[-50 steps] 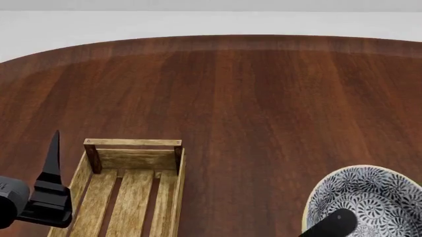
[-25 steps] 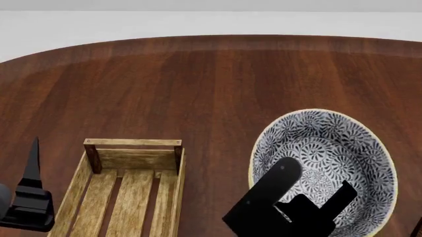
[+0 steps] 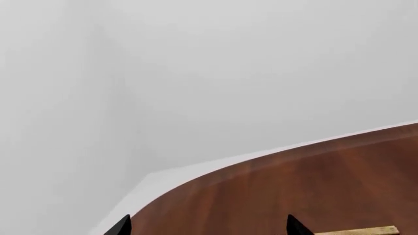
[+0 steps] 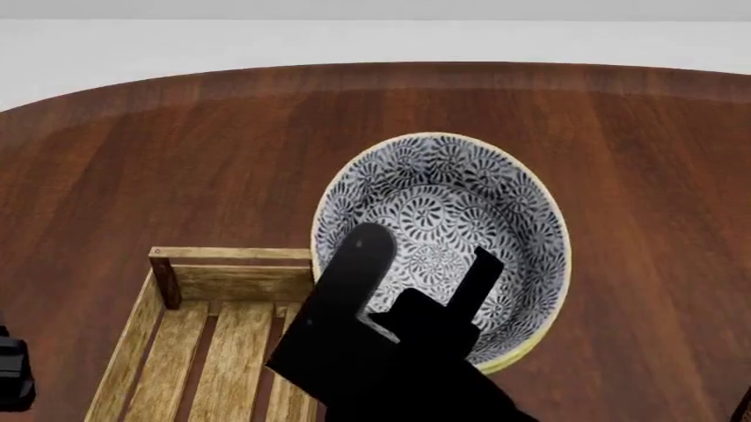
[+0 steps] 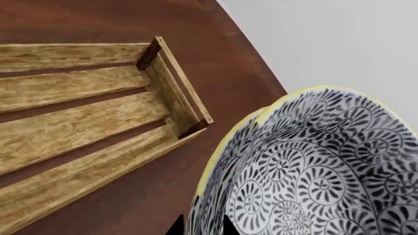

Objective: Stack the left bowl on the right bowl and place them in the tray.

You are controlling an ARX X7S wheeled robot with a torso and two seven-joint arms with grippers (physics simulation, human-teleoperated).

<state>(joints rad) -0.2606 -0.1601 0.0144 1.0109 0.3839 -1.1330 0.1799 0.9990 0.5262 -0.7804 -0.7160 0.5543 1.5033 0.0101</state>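
Note:
A blue-and-white patterned bowl (image 4: pixel 441 220) with a yellow rim hangs tilted above the table, just right of the tray's far end. My right gripper (image 4: pixel 417 281) is shut on its near wall, one finger outside and one inside. In the right wrist view the bowl (image 5: pixel 313 171) fills the right half of the frame and the gripper (image 5: pixel 201 227) pinches its wall. A stepped rim edge hints at two nested bowls; I cannot tell. The tray (image 4: pixel 235 264), a light-wood slatted crate, lies at lower left and also shows in the right wrist view (image 5: pixel 176 88). My left gripper (image 3: pixel 207 227) is open over bare table.
The round dark-wood table (image 4: pixel 176 158) ends in a curved far edge with a pale floor beyond. A corner of the tray (image 3: pixel 365 231) peeks into the left wrist view. Only a bit of the left arm (image 4: pixel 10 374) shows at the head view's left edge.
The right gripper has carried the bowl leftward and away from me, from the lower right to beside the tray's far end. The left gripper has drawn back left, nearly out of the head view.

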